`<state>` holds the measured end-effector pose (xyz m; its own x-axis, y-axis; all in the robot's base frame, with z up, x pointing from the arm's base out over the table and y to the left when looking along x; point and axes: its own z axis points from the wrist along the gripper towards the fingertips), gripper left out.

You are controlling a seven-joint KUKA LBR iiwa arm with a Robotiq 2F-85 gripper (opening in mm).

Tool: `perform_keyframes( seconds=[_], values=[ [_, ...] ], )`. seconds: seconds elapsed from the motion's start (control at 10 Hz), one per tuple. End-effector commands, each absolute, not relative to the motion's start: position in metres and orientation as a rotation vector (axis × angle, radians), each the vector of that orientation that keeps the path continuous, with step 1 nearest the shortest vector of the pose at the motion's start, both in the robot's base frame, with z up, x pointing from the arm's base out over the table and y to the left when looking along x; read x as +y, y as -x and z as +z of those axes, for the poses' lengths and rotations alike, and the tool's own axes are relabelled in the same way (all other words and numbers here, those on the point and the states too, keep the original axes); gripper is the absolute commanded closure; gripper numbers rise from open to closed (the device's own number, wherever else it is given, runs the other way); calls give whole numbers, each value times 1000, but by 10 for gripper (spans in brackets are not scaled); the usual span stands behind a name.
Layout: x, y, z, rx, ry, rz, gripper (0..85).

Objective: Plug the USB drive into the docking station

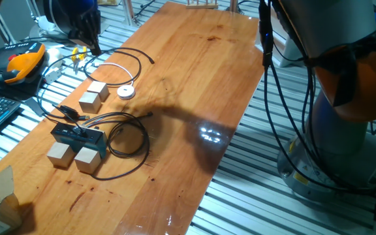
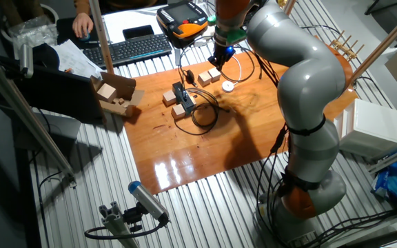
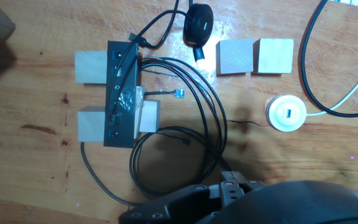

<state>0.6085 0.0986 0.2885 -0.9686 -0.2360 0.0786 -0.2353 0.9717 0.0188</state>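
Black docking station [image 3: 122,93] flat on wooden counter [image 3: 328,174], braced by pale cubes [image 3: 91,126]. USB drive unidentifiable near dock, plugging apparently undone. Tool [image 1: 87,32] well above dock; jaw state: closed, empty.

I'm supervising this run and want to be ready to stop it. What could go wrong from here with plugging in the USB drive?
1. Black cables loop right beside the docking station and could snag the hand coming down.
2. The station sits between loose wooden cubes, so an insertion push may slide it.
3. I cannot pick out the USB drive for certain, so alignment is unchecked.
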Motion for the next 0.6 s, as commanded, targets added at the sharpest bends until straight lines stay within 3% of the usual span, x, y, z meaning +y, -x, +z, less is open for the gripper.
perform_keyframes(
  seconds=[0.0, 0.5],
  values=[
    [99, -608, 289, -3038, -364, -15, 850],
    [99, -607, 289, -3037, -357, -17, 850]
  ],
)
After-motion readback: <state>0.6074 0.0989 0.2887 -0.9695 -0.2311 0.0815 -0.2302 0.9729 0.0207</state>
